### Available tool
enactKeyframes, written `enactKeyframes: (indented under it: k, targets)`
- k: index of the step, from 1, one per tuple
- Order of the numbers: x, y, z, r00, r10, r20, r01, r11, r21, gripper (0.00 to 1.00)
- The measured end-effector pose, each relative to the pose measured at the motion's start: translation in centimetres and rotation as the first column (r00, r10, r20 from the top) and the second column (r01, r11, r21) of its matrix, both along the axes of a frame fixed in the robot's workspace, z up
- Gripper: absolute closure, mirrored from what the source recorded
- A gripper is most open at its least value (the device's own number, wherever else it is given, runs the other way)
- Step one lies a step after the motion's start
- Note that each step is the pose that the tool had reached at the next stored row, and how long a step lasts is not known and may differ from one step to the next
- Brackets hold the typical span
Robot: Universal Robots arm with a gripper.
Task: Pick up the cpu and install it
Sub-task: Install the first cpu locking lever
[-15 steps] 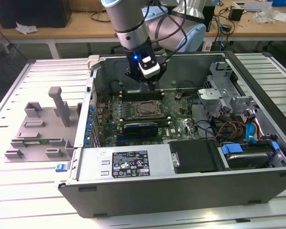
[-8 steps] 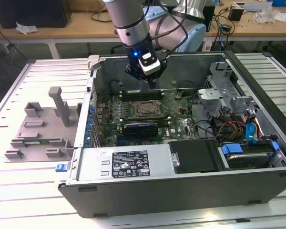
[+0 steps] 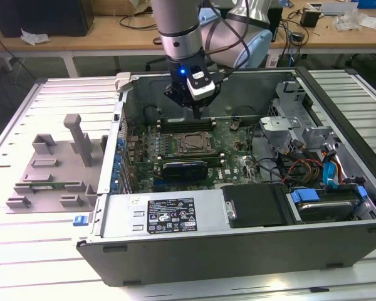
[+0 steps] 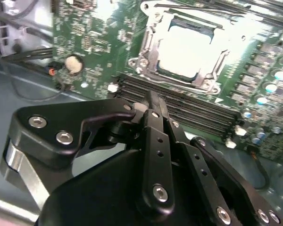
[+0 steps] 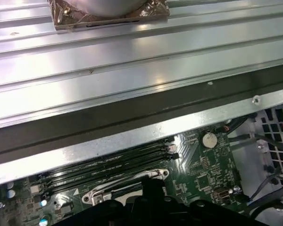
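The open computer case (image 3: 238, 207) lies on its side on the counter (image 3: 25, 251), which turns the motherboard (image 3: 229, 147) face up so the arm can come at it from above, and the tool (image 3: 197, 100) hangs over the board's far edge, above the memory slots (image 3: 185, 124) and just beyond the socket frame (image 3: 194, 143). In the second wrist view the tool (image 4: 151, 101) has its two black fingers (image 4: 153, 110) brought together to a narrow tip with nothing between them (so it carries no part just now), and that tip sits over the row of dark memory slots (image 4: 188, 110) beside the socket. The cpu (image 4: 193, 47) already lies flat inside the socket frame (image 4: 153, 42), its metal bracket standing around it on all sides; judged from this, the chip has been placed in its seat, though whether the frame is latched down I cannot tell. The cpu itself shows as a pale, silver-grey square with a smooth, glare-washed top and softly rounded corners, level with the board and not tilted. In the first wrist view a corner of the socket frame (image 5: 127, 186) and the green board with its round coin cell (image 5: 208, 139) sit below the case's metal wall (image 5: 132, 136). On the counter at the exterior view's left stands a grey parts fixture (image 3: 53, 169), right beside the case
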State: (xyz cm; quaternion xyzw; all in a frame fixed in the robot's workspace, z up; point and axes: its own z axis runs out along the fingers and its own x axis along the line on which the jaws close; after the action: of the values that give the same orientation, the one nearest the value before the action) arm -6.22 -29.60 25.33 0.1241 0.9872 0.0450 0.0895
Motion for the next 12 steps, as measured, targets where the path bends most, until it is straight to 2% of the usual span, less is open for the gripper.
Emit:
enactKeyframes:
  k: [1, 2, 3, 4, 5, 8, 12]
  targets:
    - [0.24, -0.06, 0.0, 0.9996, 0.0, -0.0283, 0.0, 1.0, -0.0038, 0.89]
    - [0.41, -0.11, -0.01, 0.9989, 0.0, -0.0479, 0.0, 1.0, -0.0073, 0.89]
    - [0.53, -0.15, -0.01, 0.998, -0.001, -0.0637, 0.0, 0.9999, -0.0132, 0.89]
    - [0.58, -0.17, -0.01, 0.9972, -0.002, -0.0746, 0.0, 0.9996, -0.0269, 0.89]
    - [0.58, -0.18, -0.01, 0.9972, -0.002, -0.0745, 0.0, 0.9995, -0.033, 0.89]
    - [0.59, -0.19, -0.01, 0.9972, -0.001, -0.0746, -0.002, 0.9994, -0.0341, 0.89]
    - [0.58, -0.24, -0.25, 0.9962, 0.044, -0.0752, -0.047, 0.998, -0.042, 0.89]
